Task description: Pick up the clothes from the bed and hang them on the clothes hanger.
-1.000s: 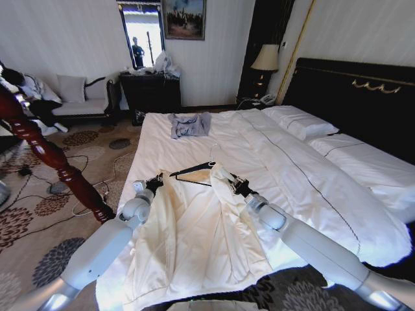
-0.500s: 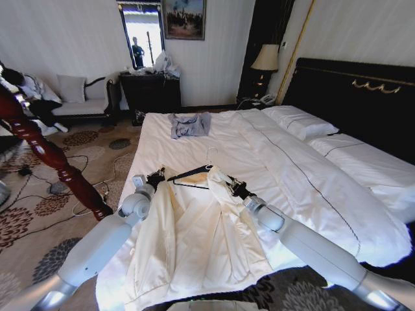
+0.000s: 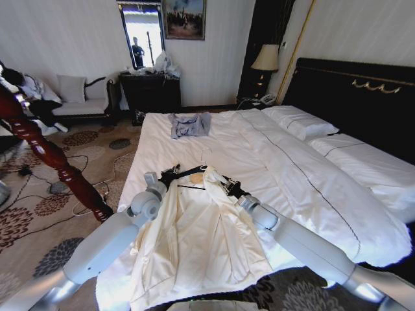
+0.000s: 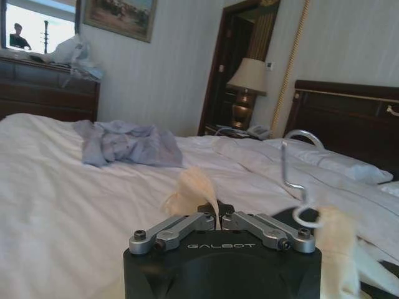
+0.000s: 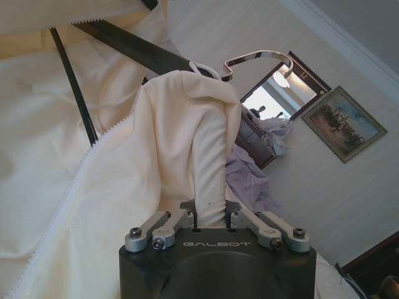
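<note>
Both hands clamped on clothes [image 3: 194, 240]: left hand [image 3: 170, 174], right hand [image 3: 226, 188], flanking clothes hanger [image 3: 192, 172] over bed [image 3: 285, 162].

left tool [image 4: 216, 219] pinching clothes [image 4: 193, 192]; hanger hook [image 4: 294, 163] beside | bed [image 4: 56, 187]

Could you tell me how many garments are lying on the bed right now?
2: the cream garment on the near end, pinched by both end effectors, and a grey-blue garment at the far edge. Others may be hidden.
</note>
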You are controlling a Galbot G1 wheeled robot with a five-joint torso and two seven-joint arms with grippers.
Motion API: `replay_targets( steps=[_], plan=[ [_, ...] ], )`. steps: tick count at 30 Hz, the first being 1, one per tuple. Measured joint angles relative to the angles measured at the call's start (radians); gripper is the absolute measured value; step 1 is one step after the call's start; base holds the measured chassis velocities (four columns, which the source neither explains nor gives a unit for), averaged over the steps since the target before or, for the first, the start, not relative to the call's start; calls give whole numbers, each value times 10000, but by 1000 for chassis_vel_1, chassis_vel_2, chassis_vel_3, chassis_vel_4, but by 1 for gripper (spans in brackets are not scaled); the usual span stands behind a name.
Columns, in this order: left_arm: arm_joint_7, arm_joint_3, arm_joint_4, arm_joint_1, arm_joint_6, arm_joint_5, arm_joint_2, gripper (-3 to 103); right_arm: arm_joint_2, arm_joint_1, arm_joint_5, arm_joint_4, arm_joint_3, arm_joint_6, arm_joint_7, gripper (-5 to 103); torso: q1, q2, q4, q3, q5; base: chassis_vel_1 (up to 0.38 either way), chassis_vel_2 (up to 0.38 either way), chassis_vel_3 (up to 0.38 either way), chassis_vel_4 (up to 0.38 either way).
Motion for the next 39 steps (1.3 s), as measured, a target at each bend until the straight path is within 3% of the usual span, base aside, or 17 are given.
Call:
replay_targets(
  steps=[13,27,31,32,34,37,39],
  plan=[
    [14,1408,-574,-699,16,43,-30,1,341,615,159,-128,-466,-293,9,19,0,0,-1,0,0,0,0,0,0],
    [169,1335,-705,-105,41,939,419,-1,470,862,-231,27,-188,-408,476,19,0,1,2,0,-2,0,0,0,0],
    [171,1280,-813,-227,-214,1332,378,15,442,1097,-627,-28,-136,-188,540,19,0,1,-1,0,-3,0,0,0,0],
    [183,1235,-880,-298,-220,1306,385,19,448,1129,-636,-48,-119,-174,565,19,0,0,-2,0,-1,0,0,0,0],
    [198,1193,-949,-339,-217,1235,408,19,463,1152,-644,-62,-110,-169,601,19,0,0,-5,0,-1,0,0,0,0],
    [316,1084,-1430,-378,-95,954,663,36,603,1183,-818,-81,16,-185,864,19,1,0,0,0,0,0,0,0,0],
    [334,1078,-1537,-370,-77,952,705,36,650,1183,-884,-88,78,-193,938,19,0,0,2,0,1,0,0,0,0]
  ],
)
